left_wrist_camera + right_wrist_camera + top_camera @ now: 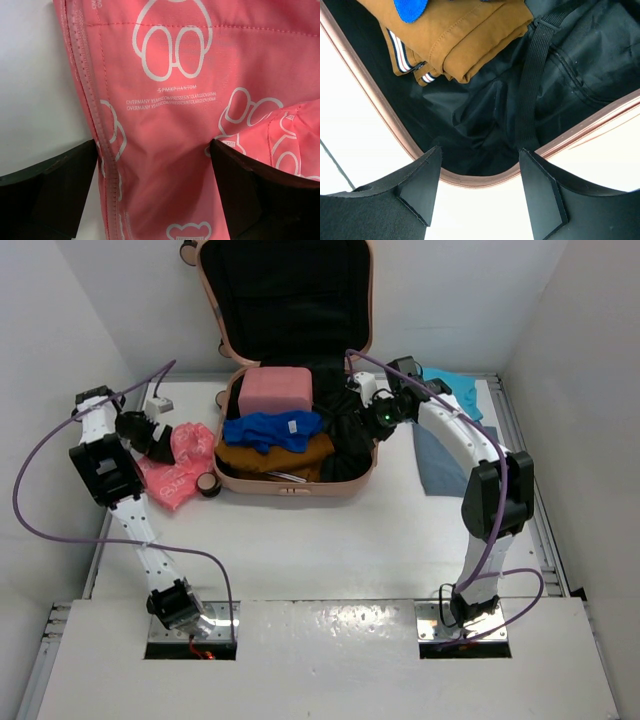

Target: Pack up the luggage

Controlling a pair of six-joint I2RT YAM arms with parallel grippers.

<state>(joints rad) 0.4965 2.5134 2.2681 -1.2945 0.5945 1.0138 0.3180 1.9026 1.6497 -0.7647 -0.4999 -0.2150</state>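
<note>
Grippers, two. Right gripper [479, 185]: jaws apart, nothing between, poised at right edge of suitcase [300, 483]. Left gripper [155, 195]: jaws wide apart, astride pink printed bag [180, 125], left of frame in overhead view.

Suitcase: salmon-pink, open, upper centre of overhead view, lid raised at top edge.

Inside, left half: pink pouch [276, 392] at back, blue garment [270, 430] on folded brown garment [275, 457].

Inside, right half: black lining with strap [532, 85].

Beside front left corner: small round object [209, 484].

Right of frame: blue cloths [440, 460] on white table [330, 550].
</note>
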